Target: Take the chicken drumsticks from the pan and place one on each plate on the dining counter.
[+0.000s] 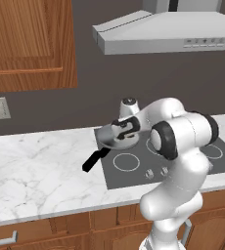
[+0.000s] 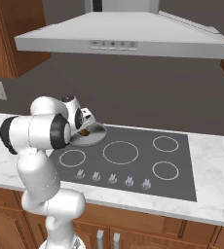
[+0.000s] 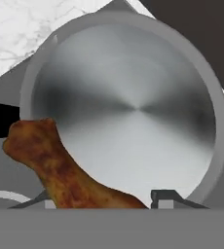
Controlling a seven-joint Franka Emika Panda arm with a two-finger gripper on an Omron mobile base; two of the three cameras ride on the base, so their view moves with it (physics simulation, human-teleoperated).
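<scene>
Drumstick: one golden-brown chicken drumstick (image 3: 60, 170) runs across the lower left of the hand view, knobbed end up at the left over the pan's rim, thick end dropping toward the bottom centre; in the right base view it is a small brown spot (image 2: 85, 132) just under the hand, left of centre
Hand: the hand (image 3: 102, 200) has its two dark finger tips at the bottom of the hand view, one on each side of the drumstick's thick end, clamped on it; in the left base view the hand (image 1: 125, 128) sits at mid-frame right above the pan; in the right base view the hand (image 2: 86, 121) is left of centre, pointing down
Pan: the pan (image 3: 133, 97) takes up most of the hand view, round, grey, its floor bare and shiny; its black handle leaves at the left edge; in the left base view the pan (image 1: 109, 139) lies at the centre, handle slanting to the lower left; in the right base view the pan (image 2: 95, 136) shows beside the hand
Cooktop: the dark grey cooktop (image 2: 133, 160) with white ring marks carries the pan on its far-left corner; a row of knobs (image 2: 112, 178) runs along its near edge
Bench: the white veined marble bench (image 1: 36, 171) holds the cooktop and spreads across the left of the left base view
Around: a grey hood (image 2: 123, 36) hangs across the top of the right base view; wooden cabinets (image 1: 29, 44) fill the upper left of the left base view; a wall socket (image 1: 0, 108) sits at its left edge
</scene>
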